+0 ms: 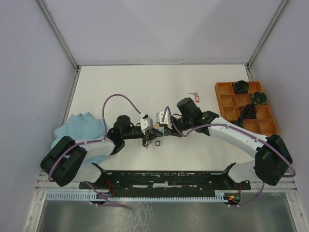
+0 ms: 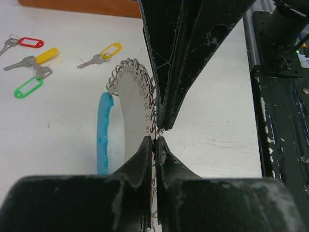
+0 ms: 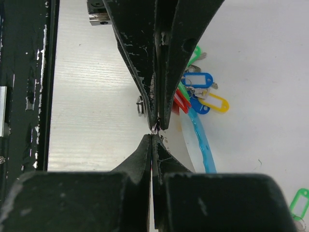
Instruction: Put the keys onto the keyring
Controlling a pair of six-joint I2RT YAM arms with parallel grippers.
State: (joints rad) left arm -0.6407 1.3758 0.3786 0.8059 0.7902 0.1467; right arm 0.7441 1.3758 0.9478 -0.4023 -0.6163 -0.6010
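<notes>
Left gripper (image 2: 154, 143): closed, pinching the thin wire of the keyring (image 2: 103, 129) at lower centre of the left wrist view.
Right gripper (image 3: 152, 137): closed on the same wire, tip to tip with the left.
Keyring: middle of the table (image 1: 120, 82) in the top view.
Loose keys (image 2: 27, 87): upper left of the left wrist view, with red, yellow and green tags.
Bunched keys (image 3: 200, 79): upper right of the right wrist view, at the blue sleeve's top end.

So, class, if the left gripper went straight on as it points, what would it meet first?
Probably the right gripper, facing it tip to tip along the keyring wire both pinch; the gap looks tiny.
</notes>
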